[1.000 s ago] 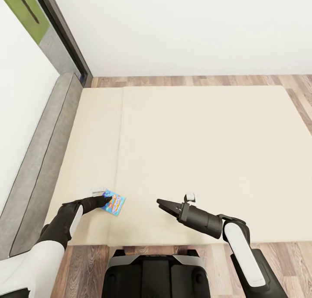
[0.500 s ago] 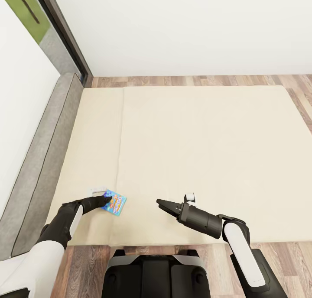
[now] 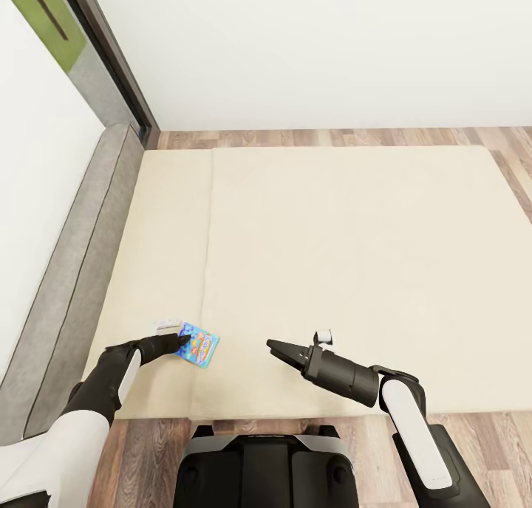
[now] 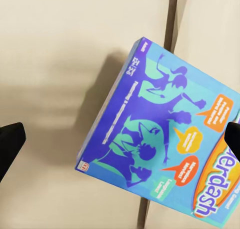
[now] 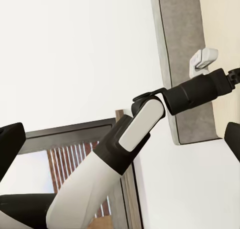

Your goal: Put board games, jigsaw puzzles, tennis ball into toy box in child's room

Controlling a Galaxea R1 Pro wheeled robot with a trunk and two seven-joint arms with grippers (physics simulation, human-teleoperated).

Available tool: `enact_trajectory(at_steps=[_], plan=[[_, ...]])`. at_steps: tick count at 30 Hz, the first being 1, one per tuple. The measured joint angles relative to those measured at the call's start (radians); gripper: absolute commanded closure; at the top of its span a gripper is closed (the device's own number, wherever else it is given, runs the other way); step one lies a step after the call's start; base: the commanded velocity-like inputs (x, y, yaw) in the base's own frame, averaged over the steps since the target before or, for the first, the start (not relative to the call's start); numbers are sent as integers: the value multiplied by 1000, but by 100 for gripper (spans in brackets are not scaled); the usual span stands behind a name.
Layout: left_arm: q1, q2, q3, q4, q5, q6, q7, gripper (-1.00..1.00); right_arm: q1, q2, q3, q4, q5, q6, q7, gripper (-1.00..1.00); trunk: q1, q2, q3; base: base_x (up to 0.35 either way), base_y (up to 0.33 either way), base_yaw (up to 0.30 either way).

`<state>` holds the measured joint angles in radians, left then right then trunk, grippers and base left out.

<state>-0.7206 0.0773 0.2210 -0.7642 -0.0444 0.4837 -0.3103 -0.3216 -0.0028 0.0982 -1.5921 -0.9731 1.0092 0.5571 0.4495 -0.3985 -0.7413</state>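
Blue board game (image 3: 198,346), a thin flat box with orange-yellow print, lies flat on the bed (image 3: 355,257) near its near-left corner, straddling the seam between the two beige mattress sections. Left gripper (image 3: 179,340) sits at the box's left edge, fingers spread; in the left wrist view the box (image 4: 165,154) lies between the two dark fingertips (image 4: 10,141), one tip over its right side, the other well clear to the left. Contact: cannot tell. Right gripper (image 3: 275,348) hovers over the mattress right of the box, apart from it, holding nothing; its fingers are parted. Grey headboard (image 3: 70,272) runs along the left.
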Motion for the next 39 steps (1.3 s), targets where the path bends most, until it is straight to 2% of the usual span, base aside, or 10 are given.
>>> enact_trajectory(at_steps=[31,39], plan=[[0,0,1,0,0,0,0,-100,1,0,-1,0,0,0,0,-100,0,0,0,0,0,0],[0,0,1,0,1,0,0,-100,1,1,0,0,0,-1,0,-100,0,0,-9,0,0,0]])
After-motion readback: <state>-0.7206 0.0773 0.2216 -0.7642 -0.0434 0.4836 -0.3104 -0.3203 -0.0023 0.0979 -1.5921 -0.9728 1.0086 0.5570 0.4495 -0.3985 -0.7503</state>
